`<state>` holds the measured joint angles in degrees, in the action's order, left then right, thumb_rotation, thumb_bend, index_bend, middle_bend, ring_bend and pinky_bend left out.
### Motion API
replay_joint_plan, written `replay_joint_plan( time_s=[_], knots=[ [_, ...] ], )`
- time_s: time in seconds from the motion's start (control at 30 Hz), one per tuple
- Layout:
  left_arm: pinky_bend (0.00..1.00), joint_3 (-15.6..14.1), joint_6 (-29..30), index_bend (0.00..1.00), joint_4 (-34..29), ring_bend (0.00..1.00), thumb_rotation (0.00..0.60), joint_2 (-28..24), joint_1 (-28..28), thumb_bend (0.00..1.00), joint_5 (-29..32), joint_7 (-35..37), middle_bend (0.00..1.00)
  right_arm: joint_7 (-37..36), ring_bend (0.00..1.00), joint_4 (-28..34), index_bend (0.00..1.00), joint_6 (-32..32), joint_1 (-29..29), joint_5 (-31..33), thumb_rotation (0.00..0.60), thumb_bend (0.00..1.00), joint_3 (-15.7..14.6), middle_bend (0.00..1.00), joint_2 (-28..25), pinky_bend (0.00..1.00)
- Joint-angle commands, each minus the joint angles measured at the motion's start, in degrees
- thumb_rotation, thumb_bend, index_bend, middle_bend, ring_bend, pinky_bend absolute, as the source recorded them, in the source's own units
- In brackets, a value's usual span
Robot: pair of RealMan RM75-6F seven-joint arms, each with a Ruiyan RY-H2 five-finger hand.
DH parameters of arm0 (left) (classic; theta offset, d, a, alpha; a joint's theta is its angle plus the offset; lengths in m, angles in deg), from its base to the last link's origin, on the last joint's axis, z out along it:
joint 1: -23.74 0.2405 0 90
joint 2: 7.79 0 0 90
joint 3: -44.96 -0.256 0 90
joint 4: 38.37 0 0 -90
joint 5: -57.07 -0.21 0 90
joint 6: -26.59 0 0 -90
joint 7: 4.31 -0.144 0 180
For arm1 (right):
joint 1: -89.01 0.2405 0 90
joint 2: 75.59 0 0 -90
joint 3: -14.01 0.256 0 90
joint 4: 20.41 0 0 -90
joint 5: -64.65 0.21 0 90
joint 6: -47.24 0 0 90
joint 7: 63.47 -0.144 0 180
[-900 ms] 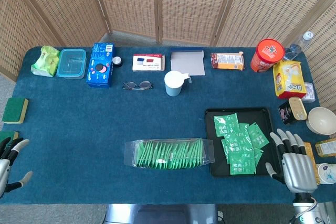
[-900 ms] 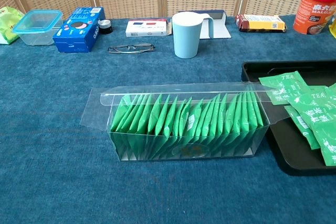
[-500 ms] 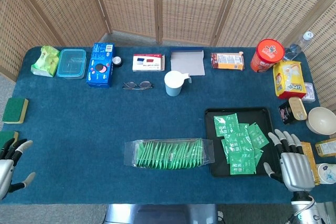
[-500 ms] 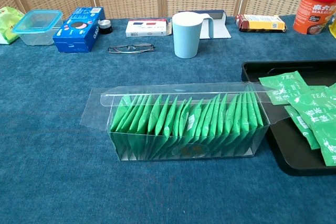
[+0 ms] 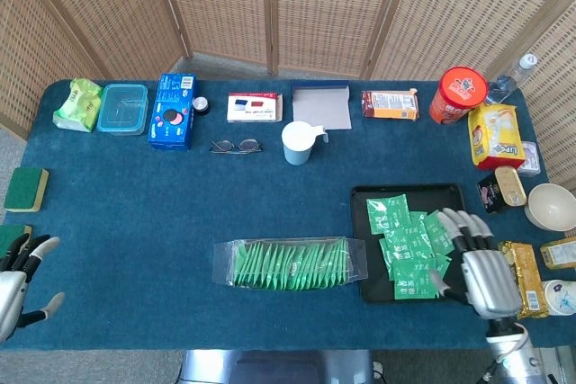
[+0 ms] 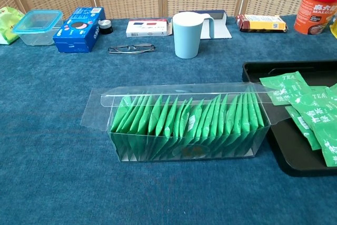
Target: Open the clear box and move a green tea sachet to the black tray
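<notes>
Many sachets (image 6: 187, 122) stand in the opened box (image 5: 289, 263), long axis left-right at mid-bench. Right hand (image 5: 484, 274), fingers apart and empty, hovers at the tray (image 5: 360, 240) just right, seemingly nearer than the splayed left hand (image 5: 18, 283).

From my chest camera I can read "TEA" in white on the green sachets (image 6: 281, 84) lying in the black tray (image 6: 253, 69), beside Chinese characters too small for me to make out. The red canister (image 6: 318, 1) at the far right shows "MALIUJI" on its band. The print on the blue box (image 6: 80, 22) and the other packets is too small for me to read.
</notes>
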<state>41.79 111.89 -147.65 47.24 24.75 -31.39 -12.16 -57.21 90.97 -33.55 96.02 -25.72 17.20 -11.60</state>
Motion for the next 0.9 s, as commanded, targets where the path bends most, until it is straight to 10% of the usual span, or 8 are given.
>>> replay_joint_plan(
  time_s=[0.03, 0.47, 0.9],
  knots=[
    [0.22, 0.5, 0.3, 0.13, -0.2, 0.0, 0.6, -0.5, -0.4, 0.22, -0.3, 0.5, 0.13, -4.7, 0.0, 2.2, 0.05, 5.4, 4.6, -3.1, 0.6, 0.32, 0.7, 0.0, -0.1, 0.0],
    [0.22, 3.1, -2.0, 0.13, -0.1, 0.0, 0.6, -2.4, -3.5, 0.22, 1.0, 1.7, 0.13, -2.9, 0.0, 5.2, 0.0, 25.9, 19.7, -2.0, 0.6, 0.31, 2.8, 0.0, 5.6, 0.0],
    [0.22, 3.2, -2.7, 0.13, 0.4, 0.0, 0.6, -1.9, -4.2, 0.22, 2.0, 1.7, 0.13, 11.4, 0.0, 4.0, 0.0, 27.5, 24.3, 7.5, 0.6, 0.3, 4.9, 0.0, 12.5, 0.0]
  ],
)
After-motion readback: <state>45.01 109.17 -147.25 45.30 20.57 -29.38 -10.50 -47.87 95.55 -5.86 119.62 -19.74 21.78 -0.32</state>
